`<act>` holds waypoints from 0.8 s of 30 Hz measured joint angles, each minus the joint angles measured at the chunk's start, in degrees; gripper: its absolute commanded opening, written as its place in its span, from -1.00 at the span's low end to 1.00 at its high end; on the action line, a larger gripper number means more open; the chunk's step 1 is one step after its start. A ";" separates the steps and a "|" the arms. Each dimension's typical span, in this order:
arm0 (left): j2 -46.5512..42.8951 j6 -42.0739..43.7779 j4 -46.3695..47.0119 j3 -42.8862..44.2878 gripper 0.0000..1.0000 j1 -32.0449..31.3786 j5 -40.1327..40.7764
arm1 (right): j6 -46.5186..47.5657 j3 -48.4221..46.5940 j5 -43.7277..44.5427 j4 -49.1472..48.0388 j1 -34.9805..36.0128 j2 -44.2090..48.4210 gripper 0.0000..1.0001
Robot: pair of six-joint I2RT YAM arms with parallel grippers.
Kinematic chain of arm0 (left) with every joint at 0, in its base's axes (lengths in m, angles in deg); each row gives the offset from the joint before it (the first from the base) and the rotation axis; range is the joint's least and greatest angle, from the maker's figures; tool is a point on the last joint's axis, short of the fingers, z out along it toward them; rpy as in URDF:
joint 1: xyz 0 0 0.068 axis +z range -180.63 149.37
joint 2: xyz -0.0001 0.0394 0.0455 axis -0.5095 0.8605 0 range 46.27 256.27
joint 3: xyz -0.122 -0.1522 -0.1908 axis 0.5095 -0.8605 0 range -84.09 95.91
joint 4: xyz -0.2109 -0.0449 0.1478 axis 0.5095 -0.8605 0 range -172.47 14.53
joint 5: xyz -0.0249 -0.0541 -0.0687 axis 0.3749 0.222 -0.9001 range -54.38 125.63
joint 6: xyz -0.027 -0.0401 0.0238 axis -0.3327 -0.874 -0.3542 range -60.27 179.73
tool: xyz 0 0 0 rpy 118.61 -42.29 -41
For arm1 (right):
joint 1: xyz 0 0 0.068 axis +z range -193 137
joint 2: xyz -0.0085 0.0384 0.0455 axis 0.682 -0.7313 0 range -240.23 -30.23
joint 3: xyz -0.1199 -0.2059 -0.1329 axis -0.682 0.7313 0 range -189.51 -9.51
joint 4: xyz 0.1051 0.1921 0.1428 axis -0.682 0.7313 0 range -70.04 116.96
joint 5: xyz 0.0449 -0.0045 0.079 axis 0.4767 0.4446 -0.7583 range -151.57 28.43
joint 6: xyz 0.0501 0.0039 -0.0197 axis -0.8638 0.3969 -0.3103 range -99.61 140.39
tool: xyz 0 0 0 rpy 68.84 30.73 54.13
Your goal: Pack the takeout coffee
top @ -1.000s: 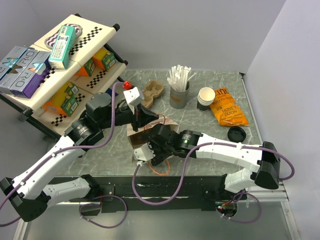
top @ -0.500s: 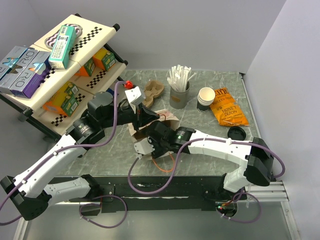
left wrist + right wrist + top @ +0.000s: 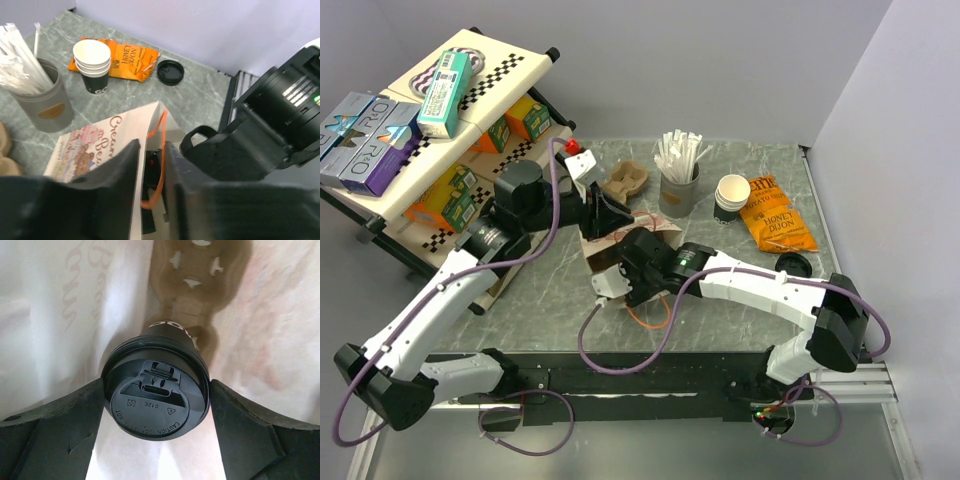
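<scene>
Takeout coffee (image 3: 156, 396) sits clamped in your right gripper (image 3: 157, 392), down inside the paper bag (image 3: 100, 135). Lower it straight until it stands flat before releasing. Your left gripper (image 3: 152, 167) straddles the bag's rim; whether it pinches, I cannot tell.

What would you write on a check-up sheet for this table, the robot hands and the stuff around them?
Surface: grey marbled table; no spills seen.
Job's things: coffee, black top on, is down inside the paper bag.
Clutter: straws, white cups, chips, loose lid and carrier, all outside the bag.
Grippers: right gripper holds the coffee by its top. Left gripper sits astride the bag's rim, jaws nearly closed; grip unclear.
Cables: purple cables run along both arms; no snag seen.
Surroundings: shelf of boxes on the left.
</scene>
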 measured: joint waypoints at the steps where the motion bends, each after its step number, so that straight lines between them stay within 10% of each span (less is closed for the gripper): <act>1: 0.57 0.02 -0.20 0.55 0.00 0.37 -0.39 | 0.00 -0.55 -0.48 0.24 -0.22 -0.02 -1.00; 9: 0.83 5.31 -5.44 1.81 0.43 1.16 3.50 | 0.85 -1.22 -2.49 0.37 -1.01 -0.02 -1.00; 24: 3.48 16.68 -21.86 5.38 0.11 1.44 6.36 | 2.10 -1.38 -4.20 0.35 -3.06 -0.68 -1.00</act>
